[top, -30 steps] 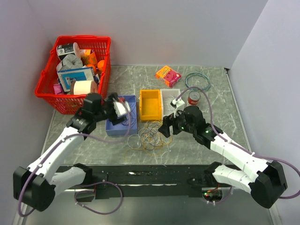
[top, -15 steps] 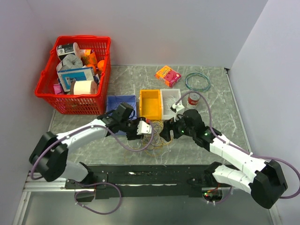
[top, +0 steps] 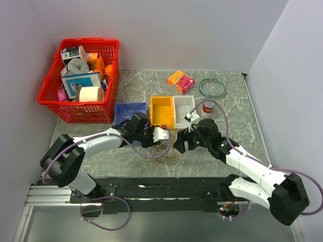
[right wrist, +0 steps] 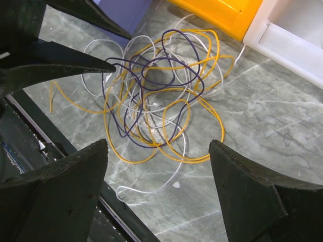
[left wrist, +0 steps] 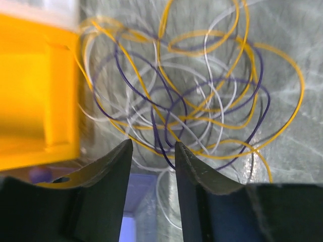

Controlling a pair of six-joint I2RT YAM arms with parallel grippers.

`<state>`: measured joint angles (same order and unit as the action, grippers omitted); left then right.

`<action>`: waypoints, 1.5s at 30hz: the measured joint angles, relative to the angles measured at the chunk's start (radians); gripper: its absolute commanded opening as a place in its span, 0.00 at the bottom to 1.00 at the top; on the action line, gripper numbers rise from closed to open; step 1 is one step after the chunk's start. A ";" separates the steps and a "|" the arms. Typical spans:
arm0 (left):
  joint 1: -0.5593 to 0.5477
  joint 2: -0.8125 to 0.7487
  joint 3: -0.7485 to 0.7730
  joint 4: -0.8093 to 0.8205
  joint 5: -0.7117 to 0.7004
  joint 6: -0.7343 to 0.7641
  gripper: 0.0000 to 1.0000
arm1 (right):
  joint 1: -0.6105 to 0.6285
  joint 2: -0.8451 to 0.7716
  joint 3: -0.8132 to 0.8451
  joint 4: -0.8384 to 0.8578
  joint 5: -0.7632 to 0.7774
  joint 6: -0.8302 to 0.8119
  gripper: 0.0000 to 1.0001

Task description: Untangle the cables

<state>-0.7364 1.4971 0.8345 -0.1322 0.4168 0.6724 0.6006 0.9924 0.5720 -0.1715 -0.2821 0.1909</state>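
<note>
The cables [top: 164, 149] are a loose tangle of purple, yellow-orange and white loops on the marble table, in front of the orange bin. They fill the left wrist view [left wrist: 192, 96] and lie in the middle of the right wrist view [right wrist: 156, 101]. My left gripper [top: 162, 136] [left wrist: 152, 143] is open with a narrow gap, low at the tangle's left edge, and purple wire runs by its fingertips. One of its fingers [right wrist: 75, 63] touches a purple loop. My right gripper [top: 179, 144] [right wrist: 157, 146] is wide open above the tangle's right side, holding nothing.
A blue bin [top: 128, 108], an orange bin [top: 162, 112] and a white bin [top: 184, 103] stand just behind the tangle. A red can [top: 208, 107], a teal wire coil [top: 212, 87] and an orange box [top: 180, 80] lie back right. A full red basket [top: 78, 80] is back left.
My left arm swung right from over the blue bin and came down to the left edge of the tangle. My right gripper moved slightly lower over the cables.
</note>
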 measured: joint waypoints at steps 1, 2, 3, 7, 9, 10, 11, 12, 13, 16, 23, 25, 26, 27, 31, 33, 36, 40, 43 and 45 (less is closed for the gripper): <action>0.000 0.004 -0.010 0.005 -0.008 -0.003 0.43 | -0.004 0.001 0.000 0.000 0.000 -0.002 0.88; 0.000 0.006 -0.021 0.008 -0.016 -0.003 0.41 | -0.007 0.001 0.000 0.000 0.000 -0.002 0.88; 0.000 0.007 -0.034 0.010 -0.022 -0.003 0.39 | -0.012 0.002 0.000 0.001 -0.002 -0.002 0.88; -0.001 0.007 -0.056 0.015 -0.024 -0.003 0.18 | -0.019 0.009 0.000 0.005 -0.011 -0.002 0.88; -0.001 0.007 -0.056 0.016 -0.024 -0.006 0.08 | -0.019 0.013 0.000 0.008 -0.017 -0.002 0.87; -0.001 0.007 -0.056 0.014 -0.023 -0.004 0.06 | -0.019 0.016 0.000 0.011 -0.019 -0.001 0.87; -0.001 0.007 -0.055 0.011 -0.022 -0.006 0.03 | -0.020 0.020 0.000 0.015 -0.020 0.000 0.87; -0.001 0.007 -0.053 0.006 -0.021 -0.007 0.02 | -0.021 0.025 0.000 0.019 -0.022 0.002 0.87; -0.001 0.006 -0.045 -0.011 -0.014 -0.008 0.02 | -0.023 0.029 0.000 0.023 -0.022 0.003 0.87; -0.001 -0.004 0.012 -0.079 0.022 -0.024 0.01 | -0.026 0.043 0.000 0.034 -0.022 0.013 0.86; -0.001 -0.182 0.207 -0.253 0.151 -0.038 0.01 | -0.082 0.054 0.000 0.051 -0.033 0.073 0.84; -0.001 -0.250 0.271 -0.286 0.193 -0.047 0.01 | -0.120 0.054 0.000 0.068 -0.048 0.100 0.84; -0.001 -0.279 0.304 -0.294 0.210 -0.058 0.01 | -0.140 0.054 0.000 0.079 -0.059 0.113 0.84; -0.001 -0.304 0.338 -0.297 0.224 -0.076 0.01 | -0.153 0.053 0.000 0.090 -0.067 0.129 0.84; -0.001 -0.342 0.484 -0.246 0.246 -0.180 0.01 | -0.169 0.053 0.009 0.109 -0.099 0.146 0.85; -0.003 -0.340 0.566 -0.172 0.240 -0.258 0.01 | -0.169 0.048 0.023 0.113 -0.114 0.144 0.86; -0.003 -0.339 0.643 -0.087 0.219 -0.325 0.01 | -0.169 -0.005 0.027 0.108 -0.123 0.121 0.87; -0.003 -0.342 0.689 0.010 0.164 -0.369 0.01 | -0.167 -0.156 0.029 0.093 -0.124 0.055 0.89; -0.003 -0.337 0.690 0.078 0.115 -0.381 0.01 | -0.164 -0.278 0.034 0.089 -0.139 -0.003 0.91; -0.004 -0.327 0.703 0.114 0.082 -0.378 0.01 | -0.161 -0.331 0.042 0.089 -0.161 -0.029 0.91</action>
<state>-0.7403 1.1706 1.5372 -0.0185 0.4992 0.2943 0.4393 0.6613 0.6136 -0.0826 -0.4435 0.1623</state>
